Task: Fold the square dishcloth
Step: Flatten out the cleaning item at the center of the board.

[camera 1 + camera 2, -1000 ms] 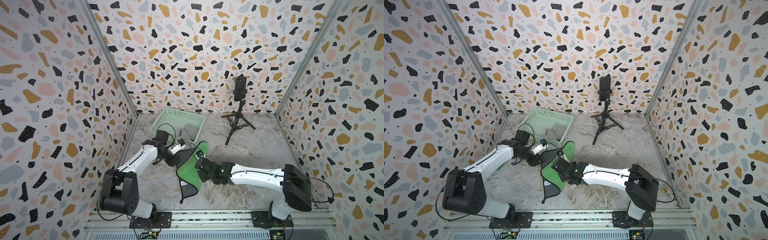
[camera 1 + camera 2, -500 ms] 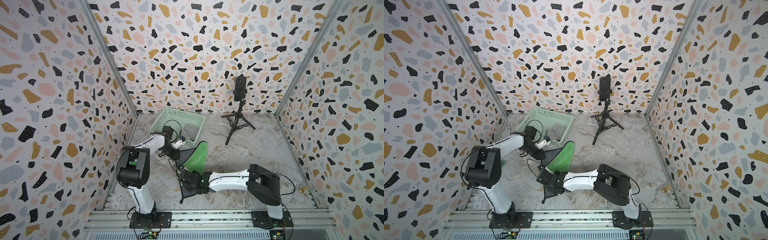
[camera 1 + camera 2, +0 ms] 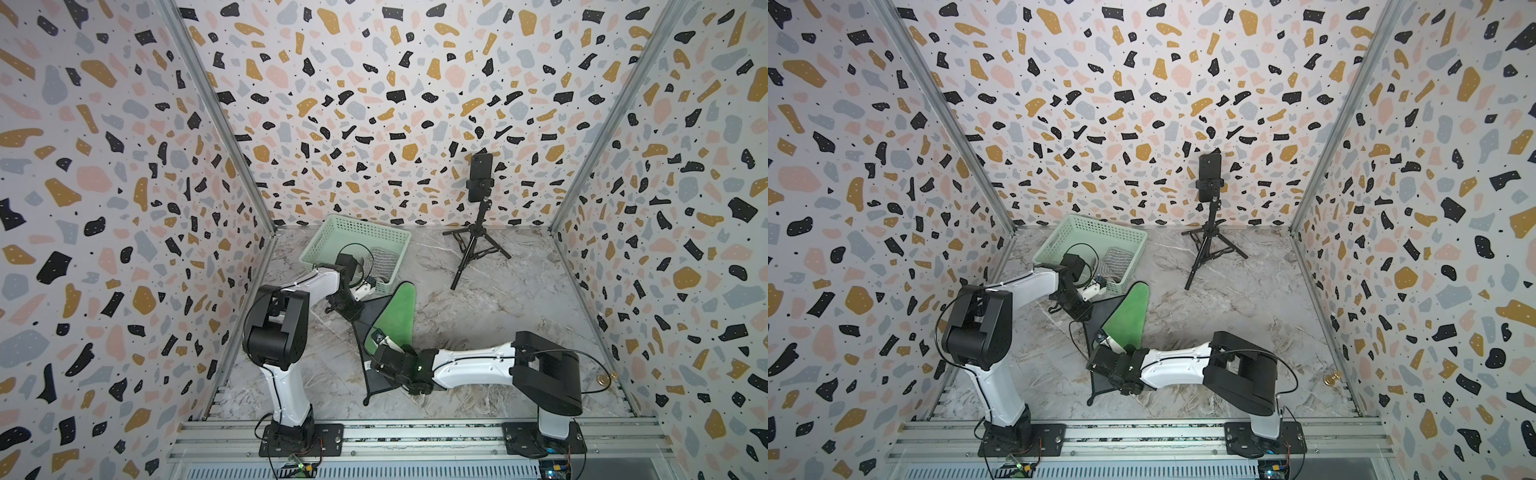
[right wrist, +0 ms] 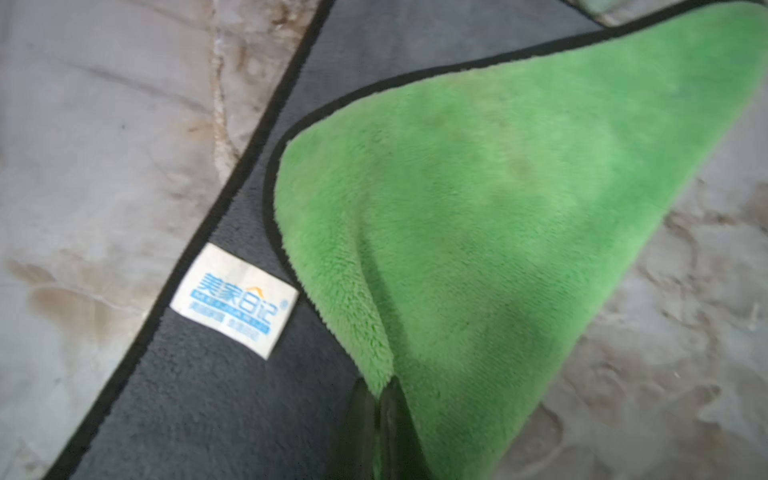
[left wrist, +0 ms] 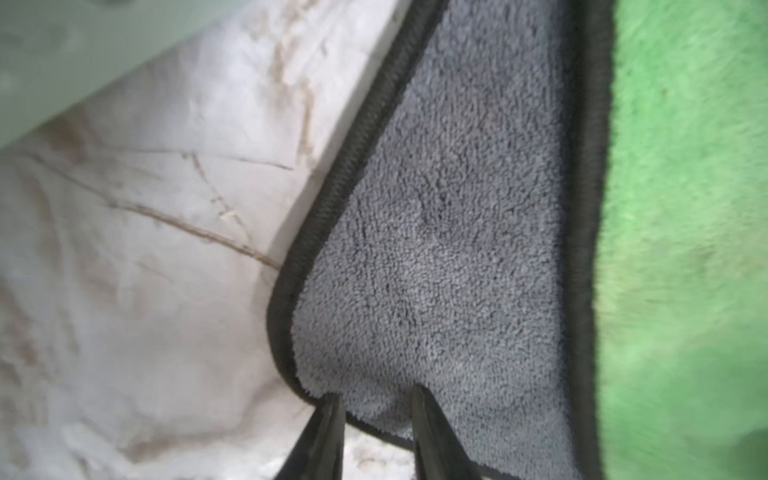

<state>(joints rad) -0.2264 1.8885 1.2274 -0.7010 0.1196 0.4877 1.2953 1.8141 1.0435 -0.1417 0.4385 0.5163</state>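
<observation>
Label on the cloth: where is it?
In the right wrist view, the label lies on the grey side of the cloth, against the black hem, beside the folded-over green flap.

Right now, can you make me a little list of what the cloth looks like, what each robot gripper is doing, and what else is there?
dishcloth: grey side up, a green flap turned over it, black edging
left gripper: jaws apart around a grey corner
right gripper: shut on the green flap
label: white, on the grey side near the edge
basket: pale green, beyond the dishcloth
</observation>
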